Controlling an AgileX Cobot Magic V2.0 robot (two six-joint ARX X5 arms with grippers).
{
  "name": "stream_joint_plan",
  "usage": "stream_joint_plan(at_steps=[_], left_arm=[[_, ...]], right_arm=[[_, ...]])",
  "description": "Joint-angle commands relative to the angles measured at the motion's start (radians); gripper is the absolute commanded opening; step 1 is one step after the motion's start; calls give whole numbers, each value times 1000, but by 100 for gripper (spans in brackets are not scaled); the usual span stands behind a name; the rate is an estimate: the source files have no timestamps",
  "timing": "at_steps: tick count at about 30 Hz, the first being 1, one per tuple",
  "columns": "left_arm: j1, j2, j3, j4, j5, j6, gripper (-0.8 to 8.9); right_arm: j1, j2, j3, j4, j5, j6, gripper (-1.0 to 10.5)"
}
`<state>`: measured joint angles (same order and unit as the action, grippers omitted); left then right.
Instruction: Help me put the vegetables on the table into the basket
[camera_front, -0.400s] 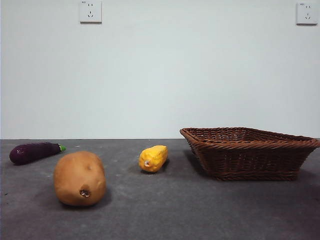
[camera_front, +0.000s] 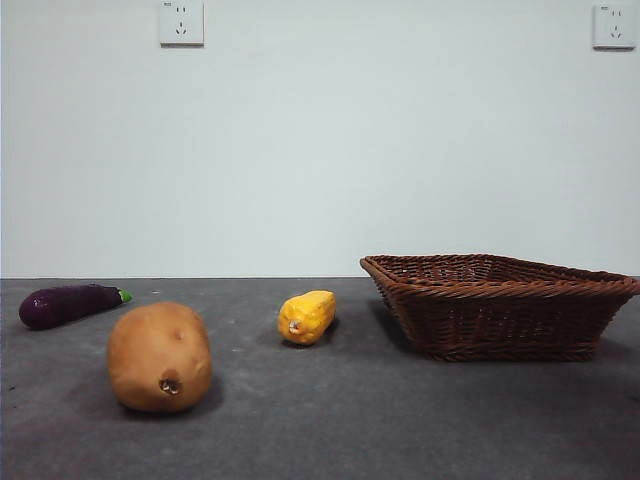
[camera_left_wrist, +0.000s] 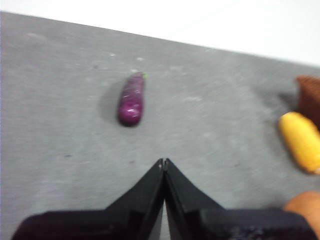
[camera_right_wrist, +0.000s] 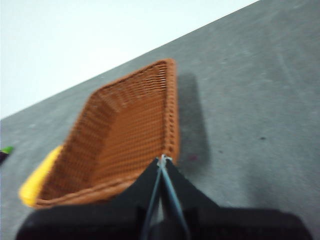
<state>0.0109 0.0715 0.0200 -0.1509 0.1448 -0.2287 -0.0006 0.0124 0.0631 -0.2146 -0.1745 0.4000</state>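
On the dark grey table (camera_front: 350, 420) lie a tan potato (camera_front: 160, 357) near the front left, a yellow corn cob (camera_front: 307, 316) in the middle, and a purple eggplant (camera_front: 68, 304) at the far left. The brown wicker basket (camera_front: 497, 305) stands at the right and is empty. My left gripper (camera_left_wrist: 164, 162) hangs shut above the table, with the eggplant (camera_left_wrist: 131, 98) ahead of it, the corn cob (camera_left_wrist: 300, 141) and the potato (camera_left_wrist: 305, 210) off to its side. My right gripper (camera_right_wrist: 162, 159) is shut, short of the basket. Neither arm shows in the front view.
A pale wall with two sockets (camera_front: 181, 22) stands behind the table. The corn cob (camera_right_wrist: 37, 180) lies just beside the basket's left wall.
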Motion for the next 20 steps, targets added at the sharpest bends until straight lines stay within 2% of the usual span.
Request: stream_joint_plan(at_steps=[1,6,13,16,20], left_arm=[[-2,1,29,14,56,-108,-4],[-2,29,92,10,144,-111,-4],[-2,161,201,10,248,-111,-4],[-2,240,251,10,283,-111,-4],[-2,349,317,9,325,-111,-4]], right_arm=[[0,10,70,-3,-5,26,-12],[0,93,196,-26,-5,16,-11],[0,311,388,-115,-18,15,-11],[0,420,471,-179,-58,6,-11],[0,562,571,-278,-169,-38,-11]])
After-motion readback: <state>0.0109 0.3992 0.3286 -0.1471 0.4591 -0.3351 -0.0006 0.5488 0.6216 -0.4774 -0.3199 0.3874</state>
